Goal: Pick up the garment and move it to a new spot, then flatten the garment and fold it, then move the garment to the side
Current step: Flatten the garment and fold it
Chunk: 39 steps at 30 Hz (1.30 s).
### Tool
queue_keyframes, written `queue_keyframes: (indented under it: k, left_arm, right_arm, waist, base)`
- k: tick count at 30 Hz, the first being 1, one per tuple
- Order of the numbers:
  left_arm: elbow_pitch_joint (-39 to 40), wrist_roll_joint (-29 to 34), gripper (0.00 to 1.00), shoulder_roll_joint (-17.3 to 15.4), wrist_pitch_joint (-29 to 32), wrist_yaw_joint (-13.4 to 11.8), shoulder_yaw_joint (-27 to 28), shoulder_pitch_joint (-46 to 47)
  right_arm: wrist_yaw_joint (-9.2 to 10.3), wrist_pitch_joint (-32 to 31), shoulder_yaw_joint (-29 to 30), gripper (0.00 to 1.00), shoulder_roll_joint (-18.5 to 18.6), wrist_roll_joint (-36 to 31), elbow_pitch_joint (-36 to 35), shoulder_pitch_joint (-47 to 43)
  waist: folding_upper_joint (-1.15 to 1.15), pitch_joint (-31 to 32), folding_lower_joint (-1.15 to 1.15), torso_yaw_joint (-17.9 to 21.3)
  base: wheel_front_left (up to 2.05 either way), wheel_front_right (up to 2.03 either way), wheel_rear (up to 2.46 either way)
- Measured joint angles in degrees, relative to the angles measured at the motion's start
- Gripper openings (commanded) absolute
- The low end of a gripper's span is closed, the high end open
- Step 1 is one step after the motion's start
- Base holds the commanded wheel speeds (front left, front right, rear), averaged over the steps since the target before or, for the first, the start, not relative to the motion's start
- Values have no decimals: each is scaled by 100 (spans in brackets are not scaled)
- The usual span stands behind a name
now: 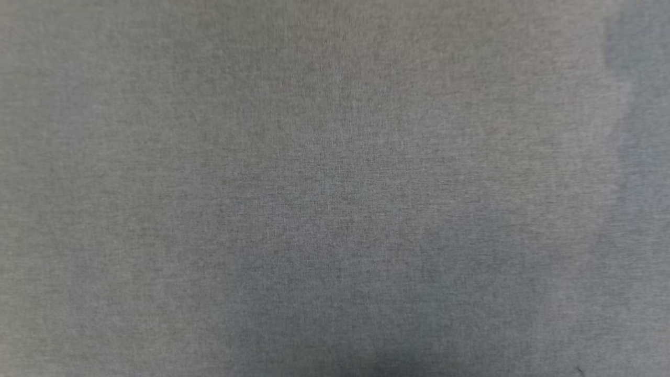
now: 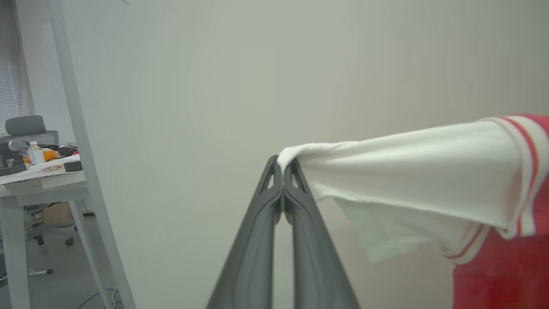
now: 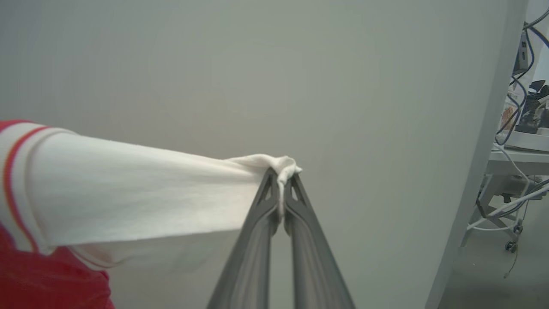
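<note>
While our left gripper (image 2: 283, 165) pinches the tip of one white sleeve (image 2: 407, 171), the garment (image 2: 502, 274) stretches away toward our right, hanging in the air between both arms. Its long axis runs sleeve to sleeve, neither arm nearer, and our right gripper (image 3: 282, 176) is clamped on the other sleeve (image 3: 150, 189), so we judge both must lower together onto the grey surface (image 1: 335, 188).

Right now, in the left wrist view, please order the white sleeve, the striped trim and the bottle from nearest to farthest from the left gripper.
1. white sleeve, pinched in the left gripper.
2. striped trim, far right.
3. bottle, on the desk, far left background.
</note>
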<state>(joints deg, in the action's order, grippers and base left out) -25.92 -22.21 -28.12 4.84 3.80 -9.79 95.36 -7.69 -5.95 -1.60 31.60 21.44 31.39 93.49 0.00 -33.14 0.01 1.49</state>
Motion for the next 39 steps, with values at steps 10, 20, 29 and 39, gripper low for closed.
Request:
queue_keyframes:
  k: [10,20,29,39]
  left_arm:
    - [-1306,-15,0,369,-1204,170,-137,92]
    - [-1790,-309,0,716,-1718,288,-311,-1230]
    - [-2014,-713,0,1001,-1840,312,-330,-3019]
    - [-2125,-1053,0,1043,-1646,338,-488,-5054]
  right_arm:
    - [7,976,-413,0,-168,-129,888,191]
    - [8,1335,-711,0,-170,237,1452,-943]
    - [8,1263,-1299,0,-170,604,1633,-2522]
    - [8,778,-1618,0,-201,1333,1545,-4323]
  waist:
    - [0,-555,0,-115]
    - [0,-250,-1,-222]
    - [0,391,-1,-245]
    - [0,1392,-2,-246]
  base:
    - [0,0,0]
    - [0,0,0]
    - [0,0,0]
    - [0,0,0]
